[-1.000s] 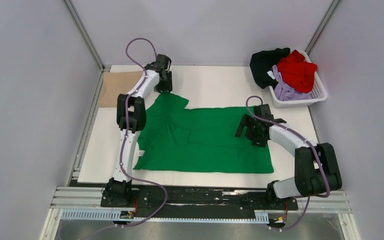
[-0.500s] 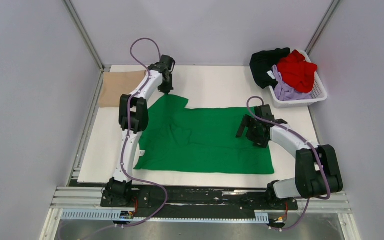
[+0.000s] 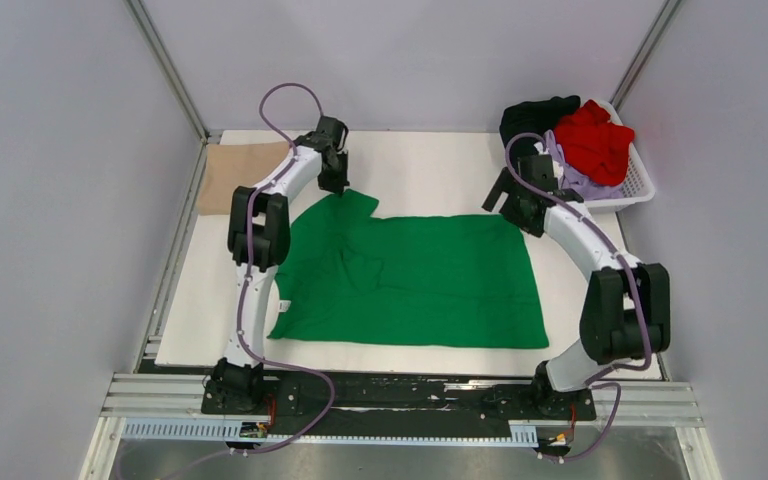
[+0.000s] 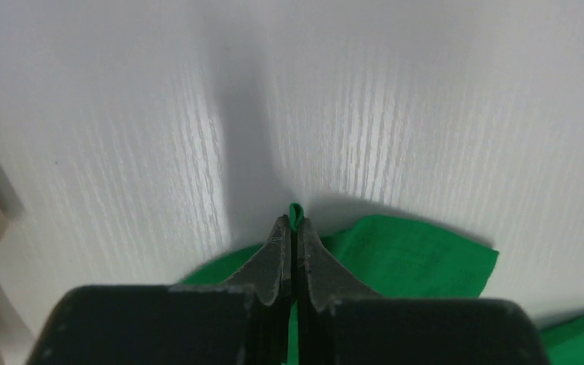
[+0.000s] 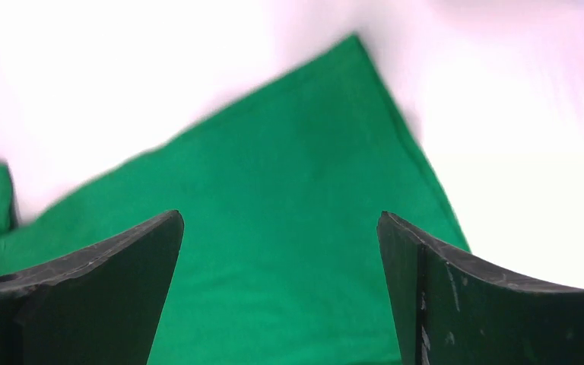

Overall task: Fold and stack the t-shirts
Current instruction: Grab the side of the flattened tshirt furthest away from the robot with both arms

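Overhead, the left arm (image 3: pixel 260 225) covers the left edge of the green t-shirt (image 3: pixel 410 275), which lies spread across the middle of the tabletop (image 3: pixel 430 165) with a rumple left of centre. From up there I cannot make out how the left jaws stand at the shirt's far left corner. The left wrist view settles it: they are pressed together on a small peak of green cloth, its tip poking out past them.

The right arm (image 3: pixel 585 250) reaches to the shirt's far right corner, and the right jaws can be seen open from above. The right wrist view is blurred and washed out, but it shows them spread wide with nothing between, above that corner.

Only the overhead view shows the white basket (image 3: pixel 640 185) with 3 shirts: black t-shirt (image 3: pixel 530 120), red t-shirt (image 3: pixel 595 140) and lavender t-shirt (image 3: pixel 570 182), the last partly behind the right arm. A folded tan t-shirt (image 3: pixel 225 175) lies at the far left edge; the left wrist view catches only a sliver.
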Motion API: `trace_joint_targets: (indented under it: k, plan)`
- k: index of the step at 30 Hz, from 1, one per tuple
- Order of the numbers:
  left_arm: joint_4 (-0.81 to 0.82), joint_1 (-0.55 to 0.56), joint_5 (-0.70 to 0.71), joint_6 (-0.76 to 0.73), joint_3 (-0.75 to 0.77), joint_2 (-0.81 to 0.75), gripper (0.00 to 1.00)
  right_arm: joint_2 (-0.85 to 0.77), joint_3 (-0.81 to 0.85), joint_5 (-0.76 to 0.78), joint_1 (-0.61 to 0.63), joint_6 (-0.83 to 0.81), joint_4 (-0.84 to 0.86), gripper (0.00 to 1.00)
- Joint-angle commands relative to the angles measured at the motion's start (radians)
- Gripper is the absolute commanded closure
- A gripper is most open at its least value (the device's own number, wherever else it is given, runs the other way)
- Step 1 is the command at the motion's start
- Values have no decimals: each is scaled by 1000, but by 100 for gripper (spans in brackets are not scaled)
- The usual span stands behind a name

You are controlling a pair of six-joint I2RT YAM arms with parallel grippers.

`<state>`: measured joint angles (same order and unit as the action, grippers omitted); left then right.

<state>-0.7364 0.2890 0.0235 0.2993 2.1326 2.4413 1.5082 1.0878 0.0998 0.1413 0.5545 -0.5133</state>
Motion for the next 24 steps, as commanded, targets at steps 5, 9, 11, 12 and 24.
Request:
trace_joint_targets:
  k: [5, 9, 11, 12, 24]
  plan:
    - [127, 11, -132, -26, -162, -224, 100, 323, 299, 151, -63, -46, -16, 4]
    - [169, 16, -151, -39, -271, -291, 100, 463, 424, 192, -63, -60, -63, 7]
    - [183, 18, -153, -46, -307, -318, 100, 508, 469, 211, -63, -66, -75, 9]
    - [192, 19, -156, -51, -318, -327, 100, 527, 481, 218, -63, -70, -76, 10]
    - [221, 30, -202, -74, -441, -434, 100, 594, 454, 255, -53, -77, -69, 20]
